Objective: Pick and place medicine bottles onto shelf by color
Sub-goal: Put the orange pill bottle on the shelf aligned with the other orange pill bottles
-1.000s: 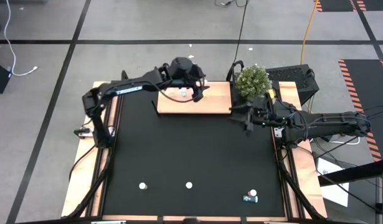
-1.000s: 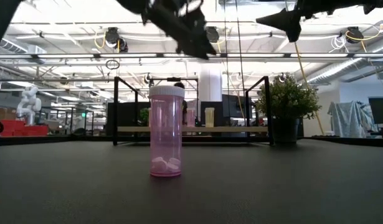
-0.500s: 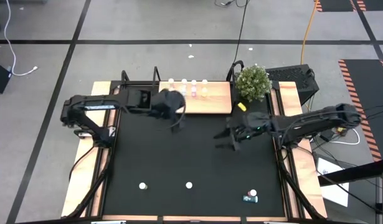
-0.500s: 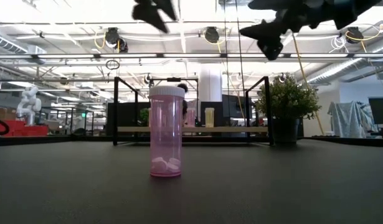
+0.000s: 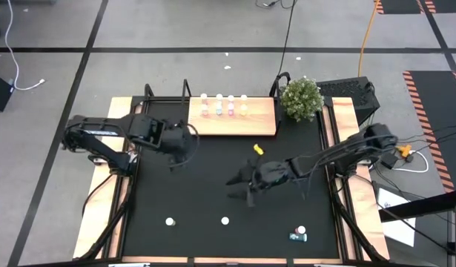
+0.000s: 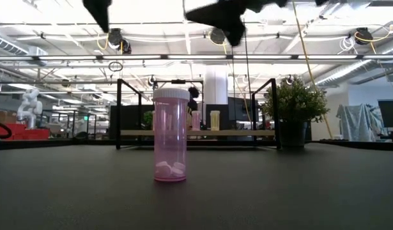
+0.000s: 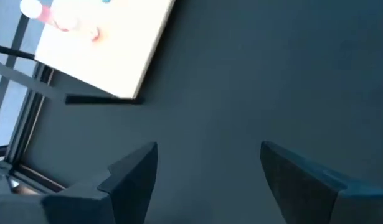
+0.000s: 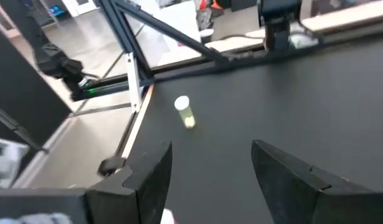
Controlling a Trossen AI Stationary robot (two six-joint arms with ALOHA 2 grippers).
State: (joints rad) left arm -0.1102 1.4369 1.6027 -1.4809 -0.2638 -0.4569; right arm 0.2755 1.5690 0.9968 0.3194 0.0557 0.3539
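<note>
The light-wood shelf (image 5: 231, 119) lies at the table's far edge, with several white-capped medicine bottles (image 5: 219, 105) standing in a row along its far side. A pink bottle (image 6: 170, 135) stands upright on the black mat near the front edge (image 5: 225, 220). A yellow bottle (image 8: 185, 112) stands to its left (image 5: 169, 221). Two more bottles (image 5: 299, 234) are at the near right. My left gripper (image 5: 179, 152) hovers open over the mat, near and left of the shelf (image 7: 104, 43). My right gripper (image 5: 239, 185) hangs open over the mat's middle.
A potted plant (image 5: 300, 97) stands at the shelf's right end. Black frame rails (image 5: 131, 185) run along the table's sides. The black mat (image 5: 213, 170) lies bare between the shelf and the near bottles.
My left gripper has pulled back from over the shelf toward the table's left and near side, tipping downward; the bottles stay standing on the shelf. My right gripper has swung from the far right by the plant toward the middle and near edge, sinking a little.
</note>
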